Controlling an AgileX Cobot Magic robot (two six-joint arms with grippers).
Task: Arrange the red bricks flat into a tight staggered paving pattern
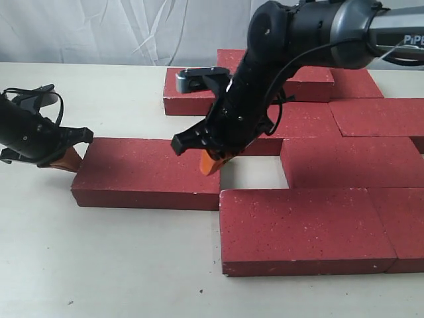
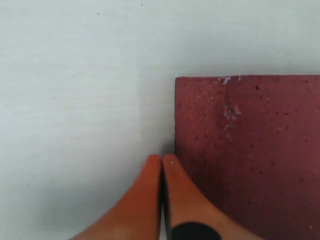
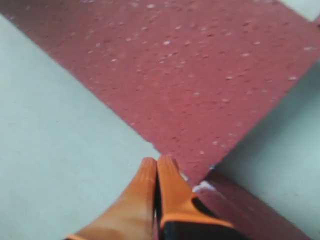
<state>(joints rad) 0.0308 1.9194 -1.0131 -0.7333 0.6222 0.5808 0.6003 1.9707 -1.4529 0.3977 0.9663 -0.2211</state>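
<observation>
Several red bricks lie flat on the table (image 1: 99, 265). One loose brick (image 1: 149, 173) sits left of the laid group, apart from a middle-row brick (image 1: 344, 161) by a gap of bare table (image 1: 255, 172). My left gripper (image 1: 71, 162) is shut and empty, its orange tips against the loose brick's left end. In the left wrist view that gripper (image 2: 161, 160) rests beside the brick's edge (image 2: 250, 150). My right gripper (image 1: 212, 165) is shut and empty above the loose brick's right end. In the right wrist view its tips (image 3: 156, 162) sit by that brick's corner (image 3: 200, 75).
A front brick (image 1: 298, 228) lies directly under the gap, with another (image 1: 404, 225) to its right. Further bricks (image 1: 298, 119) (image 1: 377, 116) form the row behind, and more (image 1: 192, 93) (image 1: 305, 76) lie at the back. The right arm (image 1: 318, 33) reaches over them.
</observation>
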